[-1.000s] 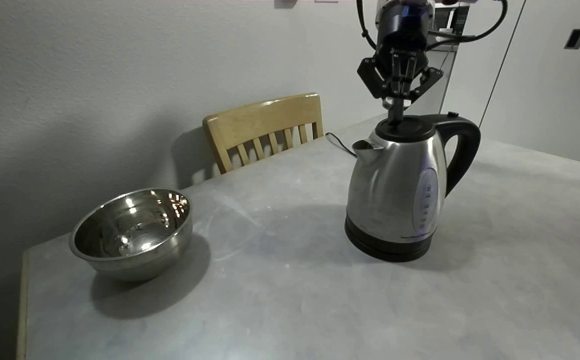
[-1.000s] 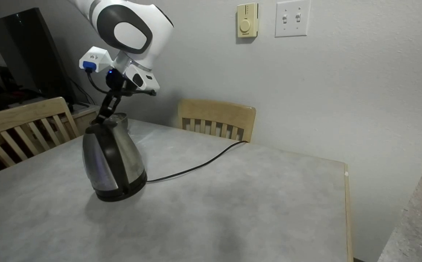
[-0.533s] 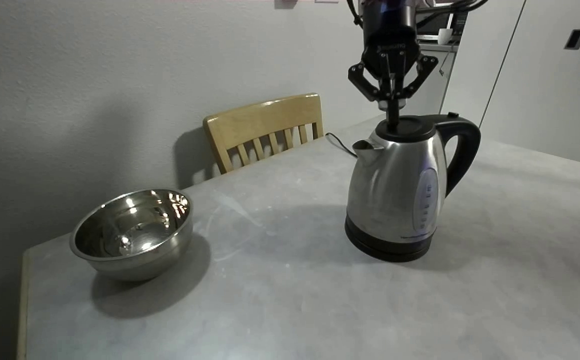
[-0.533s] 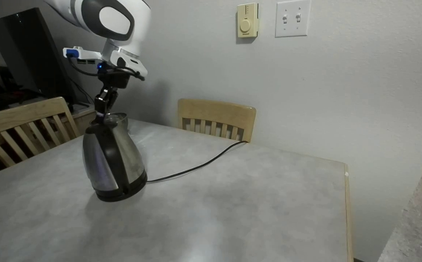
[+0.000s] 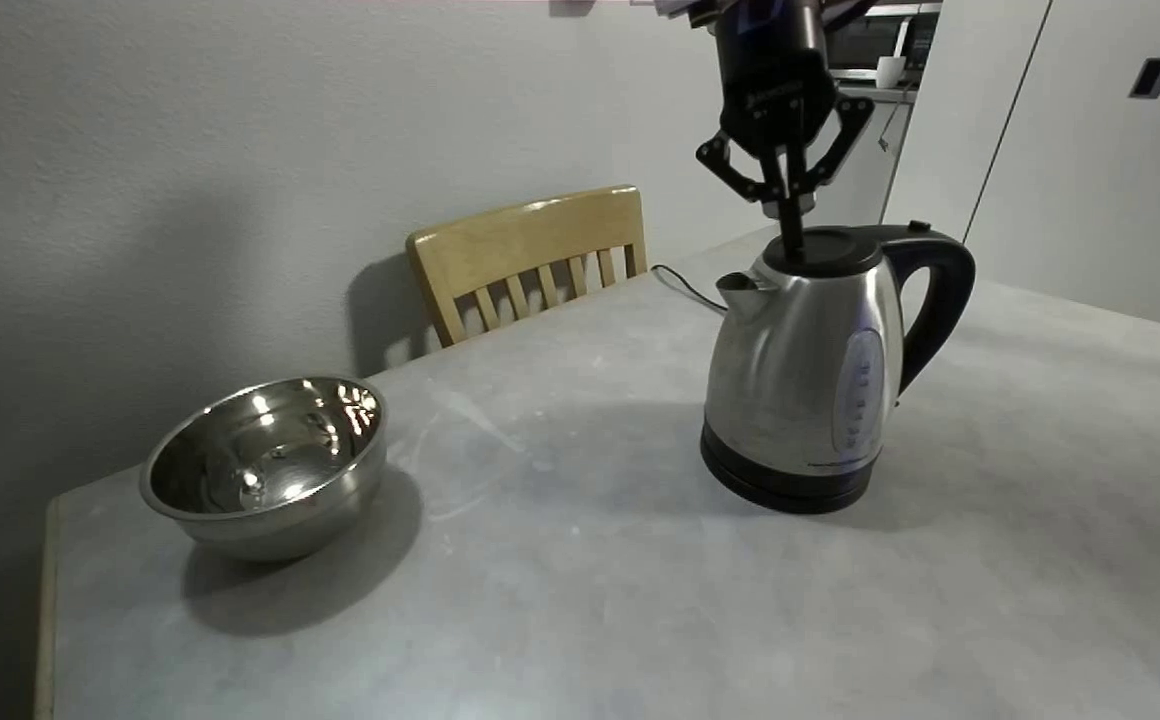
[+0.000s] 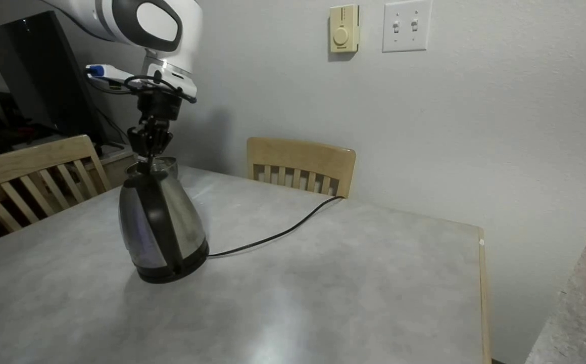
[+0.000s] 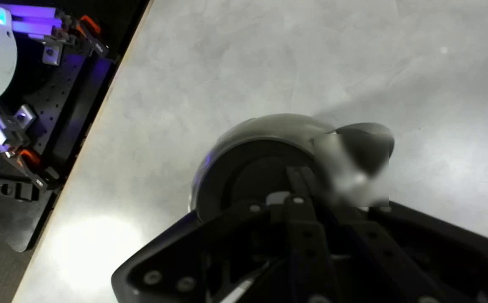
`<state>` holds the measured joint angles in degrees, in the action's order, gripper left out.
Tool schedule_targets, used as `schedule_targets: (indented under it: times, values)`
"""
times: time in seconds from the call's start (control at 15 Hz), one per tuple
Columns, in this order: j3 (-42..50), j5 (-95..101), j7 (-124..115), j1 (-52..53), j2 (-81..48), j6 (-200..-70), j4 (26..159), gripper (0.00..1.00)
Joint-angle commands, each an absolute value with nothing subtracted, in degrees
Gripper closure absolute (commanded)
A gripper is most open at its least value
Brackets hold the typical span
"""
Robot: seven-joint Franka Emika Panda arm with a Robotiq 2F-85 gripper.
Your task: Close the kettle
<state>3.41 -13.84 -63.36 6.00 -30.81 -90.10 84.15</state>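
The grey desk (image 5: 560, 600) spreads beneath the upright steel kettle (image 5: 790, 370). Well apart from the kettle sits a round steel bowl (image 5: 305, 528). Above the kettle, the tool (image 5: 792, 245) points down, pinched narrow, its tip meeting the kettle's flat-seated black lid (image 5: 837, 252).

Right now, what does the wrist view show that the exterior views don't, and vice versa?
The wrist view alone shows two orange and black clamps beside the edge of the table. Both exterior views, and not the wrist, show the metal bowl and a wooden chair. All share the kettle, the table and the end effector.
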Motion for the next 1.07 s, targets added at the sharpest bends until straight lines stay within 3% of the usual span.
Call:
schedule_targets:
  times: [0.0,1.0]
  values:
    - [3.55,-12.4,-63.94,4.59,-35.09,-88.06,81.3,1.0]
    - [1.68,-13.3,-62.6,6.23,-26.32,-84.88,84.76,1.0]
